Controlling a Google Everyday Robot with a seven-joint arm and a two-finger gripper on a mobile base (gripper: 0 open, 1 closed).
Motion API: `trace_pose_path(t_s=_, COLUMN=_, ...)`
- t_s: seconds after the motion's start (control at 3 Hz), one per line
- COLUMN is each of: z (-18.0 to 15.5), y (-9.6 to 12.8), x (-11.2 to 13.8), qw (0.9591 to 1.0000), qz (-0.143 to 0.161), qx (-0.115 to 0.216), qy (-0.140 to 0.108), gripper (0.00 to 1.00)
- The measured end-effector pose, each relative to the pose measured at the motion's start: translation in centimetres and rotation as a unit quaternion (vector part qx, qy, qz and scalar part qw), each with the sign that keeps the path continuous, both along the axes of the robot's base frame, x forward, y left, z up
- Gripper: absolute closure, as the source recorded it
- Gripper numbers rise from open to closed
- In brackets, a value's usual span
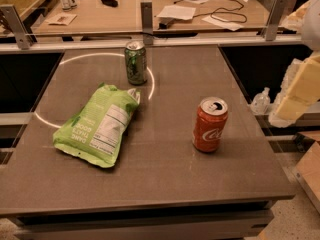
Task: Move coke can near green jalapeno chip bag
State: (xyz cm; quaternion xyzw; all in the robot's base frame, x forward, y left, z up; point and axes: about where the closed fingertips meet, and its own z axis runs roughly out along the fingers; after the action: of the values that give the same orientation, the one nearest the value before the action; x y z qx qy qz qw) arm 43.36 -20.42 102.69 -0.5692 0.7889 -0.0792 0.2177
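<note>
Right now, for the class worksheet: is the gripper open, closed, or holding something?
Gripper: at the right edge of view, off the table's side, clear of the coke can; open or closed cannot be told.

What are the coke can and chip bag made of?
Coke can: likely painted aluminium, glossy, silver top. Green jalapeno chip bag: probably thin plastic film, crinkled, slight sheen. Gripper, at the right edge beside the table: pale matte casing, seemingly plastic.
</note>
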Motion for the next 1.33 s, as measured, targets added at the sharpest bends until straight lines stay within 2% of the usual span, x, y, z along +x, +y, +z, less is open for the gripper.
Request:
trace_pose_path(t_s=0.33, z=0.0, y=-0.8, x=0.6, qw=0.9966, qz=-0.076, qx=0.025, qy=0.020, gripper=0.00)
trace_pose_path(t_s=0.67, z=-0.3, y=-1.7, x=1.1, qw=0.9849, qz=-0.155, qx=0.070, qy=0.031, gripper=0.00)
trace_pose_path(t_s=1.0, z=-1.5, y=-2.1, x=1.5, qw=0.9673, qz=-0.213, qx=0.135, qy=0.024, gripper=0.00)
trace_pose_path(t_s=1.33, z=-3.6, y=-1.9, x=3.0, qw=0.9463, qz=-0.251, qx=0.203, qy=0.004, gripper=0.00)
